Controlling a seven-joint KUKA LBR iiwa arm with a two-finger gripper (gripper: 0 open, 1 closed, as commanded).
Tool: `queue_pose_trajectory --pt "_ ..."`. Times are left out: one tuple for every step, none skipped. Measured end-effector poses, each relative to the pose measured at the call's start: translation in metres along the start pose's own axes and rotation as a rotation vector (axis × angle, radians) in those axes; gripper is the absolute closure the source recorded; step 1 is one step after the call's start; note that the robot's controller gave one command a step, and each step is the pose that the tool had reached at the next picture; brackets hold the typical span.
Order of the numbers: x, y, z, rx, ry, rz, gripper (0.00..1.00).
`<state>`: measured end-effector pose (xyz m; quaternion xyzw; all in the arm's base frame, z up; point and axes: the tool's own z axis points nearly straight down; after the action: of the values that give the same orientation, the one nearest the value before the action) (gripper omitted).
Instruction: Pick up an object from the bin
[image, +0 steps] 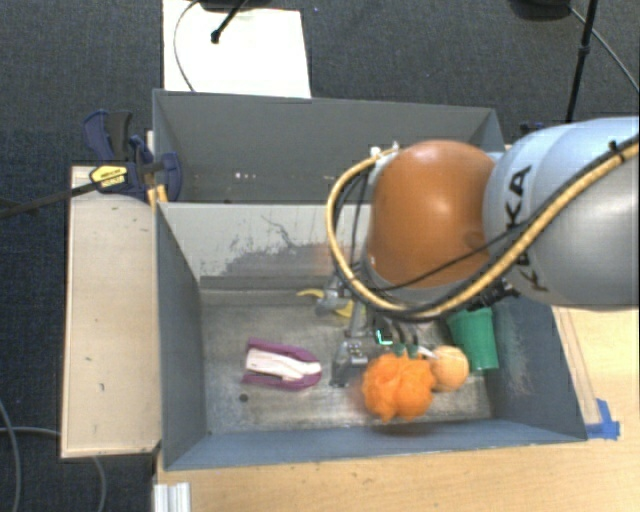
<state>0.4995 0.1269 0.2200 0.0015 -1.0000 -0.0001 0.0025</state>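
The grey metal bin (182, 330) sits on a light wooden table, with dark blue-grey carpet (60, 70) beyond it. The bin floor is bare metal with pale scratches and scuff marks near the back wall. The walls slope up on all sides.

The big silver arm (590, 230) comes in from the right. Black letters run along it, and they look like KUKA, though a cable crosses part of them. A round orange cover (430, 215) sits on the wrist. Yellow and black cables (342, 205) loop around it.

The gripper (347, 366) hangs low under the orange cover, close to the bin floor at the front. The cover hides much of it, so it cannot be told if the gripper is open or closed. Nothing can be seen held in it.

Just to the right of the gripper lies a fluffy orange lump (398, 388). It looks soft and bumpy, like a ball of yarn or a pom-pom, and it lies near the front wall. A small smooth orange ball (451, 368) touches its right side. A green tube (474, 338) stands behind the ball, close to the right wall.

To the left of the gripper, a little apart, lies a purple and white thing (283, 365), long and flat. A small yellow thing (322, 296) lies farther back, partly hidden by the arm.
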Motion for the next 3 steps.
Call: queue_pose_trajectory --pt "-0.002 -0.001 -0.003 -0.001 -0.007 0.004 0.00" --pt "-0.009 0.012 0.060 -0.003 -0.013 0.035 0.00" --pt "-0.009 0.021 0.097 0.000 -0.001 0.090 0.00"
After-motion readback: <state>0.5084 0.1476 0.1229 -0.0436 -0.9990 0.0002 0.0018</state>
